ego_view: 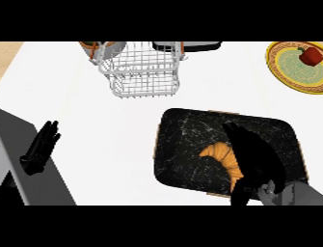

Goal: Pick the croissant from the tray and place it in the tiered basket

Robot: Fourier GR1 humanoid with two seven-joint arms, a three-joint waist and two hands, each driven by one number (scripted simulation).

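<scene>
head view: right hand (253,157) lies outstretched over croissant (221,155) on tray (185,130).

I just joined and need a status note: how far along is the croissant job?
Nothing looks finished yet: the croissant lies on the black tray, and the tiered basket holds nothing visible. In hand: the right robot hand is over the tray, against the croissant; a grasp is not clearly visible. The left robot hand rests open at the left. Lifting, carrying and placing remain.

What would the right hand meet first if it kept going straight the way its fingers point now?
Likely the far rim of the black tray: the right hand points up the view beside the croissant, with only bare tray ahead. Its height above the tray is unclear.
</scene>
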